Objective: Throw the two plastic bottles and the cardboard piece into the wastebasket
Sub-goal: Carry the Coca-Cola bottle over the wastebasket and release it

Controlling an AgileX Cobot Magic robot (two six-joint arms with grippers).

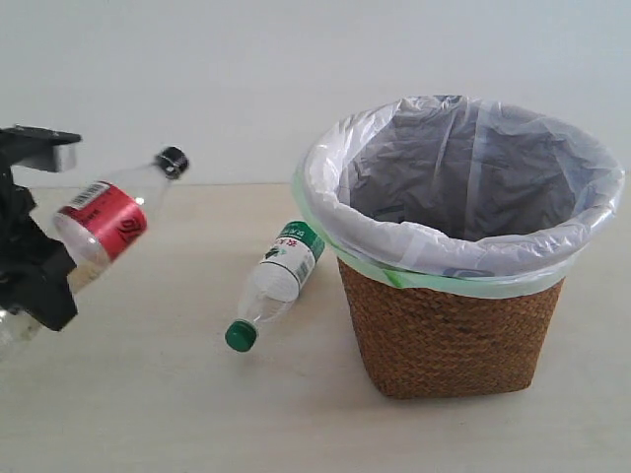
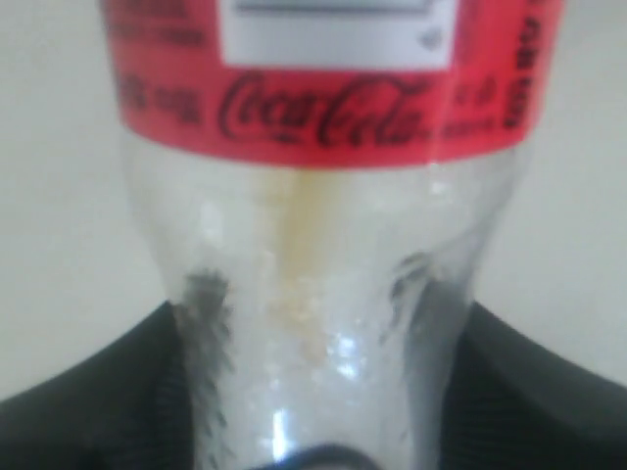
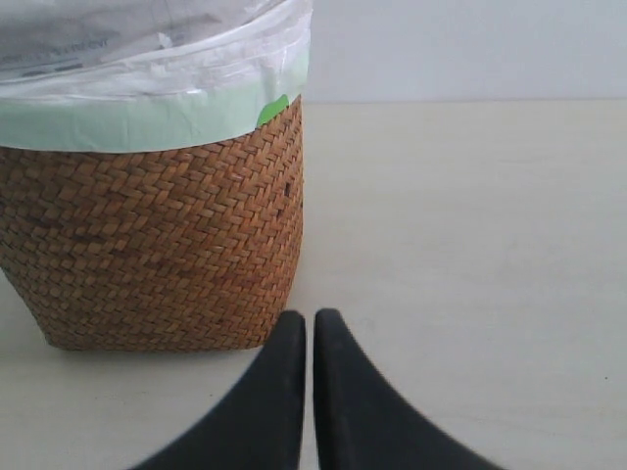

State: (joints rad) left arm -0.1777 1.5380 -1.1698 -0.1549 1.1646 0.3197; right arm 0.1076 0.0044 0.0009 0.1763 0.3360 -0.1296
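Observation:
My left gripper (image 1: 49, 266) is shut on the red-label bottle (image 1: 108, 222) and holds it above the table at the far left, its black cap (image 1: 172, 161) pointing up and toward the wastebasket. Close up, the red-label bottle (image 2: 333, 245) fills the left wrist view between black fingers (image 2: 88, 392). The green-cap bottle (image 1: 276, 281) lies on the table just left of the wicker wastebasket (image 1: 454, 325), whose white bag (image 1: 463, 168) lines the rim. My right gripper (image 3: 310, 318) is shut and empty beside the wastebasket (image 3: 147, 245). The cardboard piece is out of view.
A pale wooden table (image 1: 148, 414) carries everything and a plain white wall stands behind. Bare tabletop (image 3: 470, 225) stretches beside the basket in the right wrist view.

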